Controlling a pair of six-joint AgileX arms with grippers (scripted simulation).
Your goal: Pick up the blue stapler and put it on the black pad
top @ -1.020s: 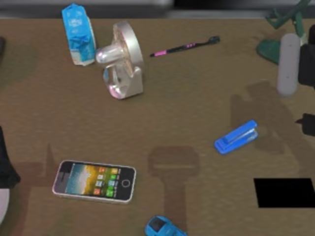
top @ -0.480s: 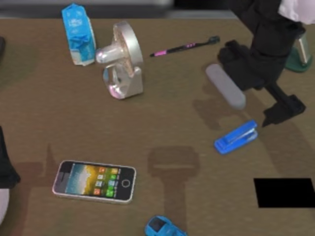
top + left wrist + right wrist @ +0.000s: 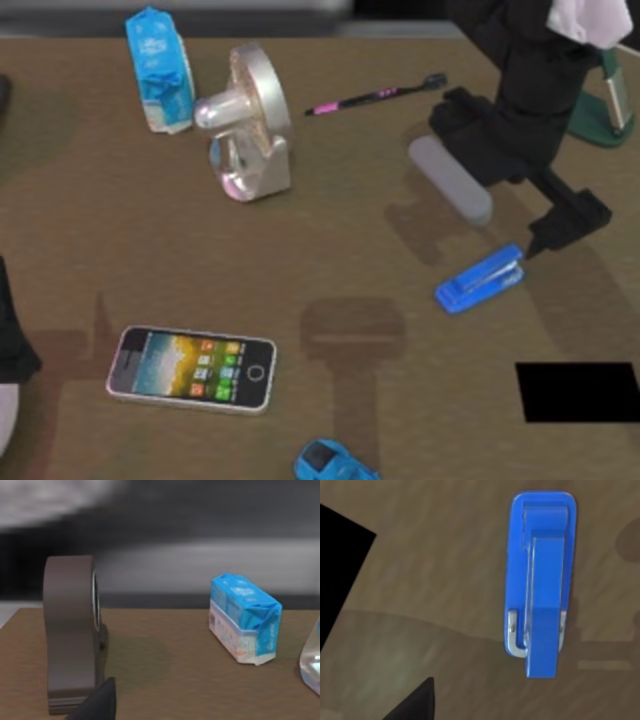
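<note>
Top view has my right jaws, spread I cannot tell, poised just beside the blue stapler to grasp it for the black pad.

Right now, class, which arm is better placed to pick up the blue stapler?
The right. Its gripper hangs just beside the blue stapler, with the black pad close by. The left arm sits parked at the table's far left edge.

Bare table surrounds the blue stapler, black pad unobstructed.
</note>
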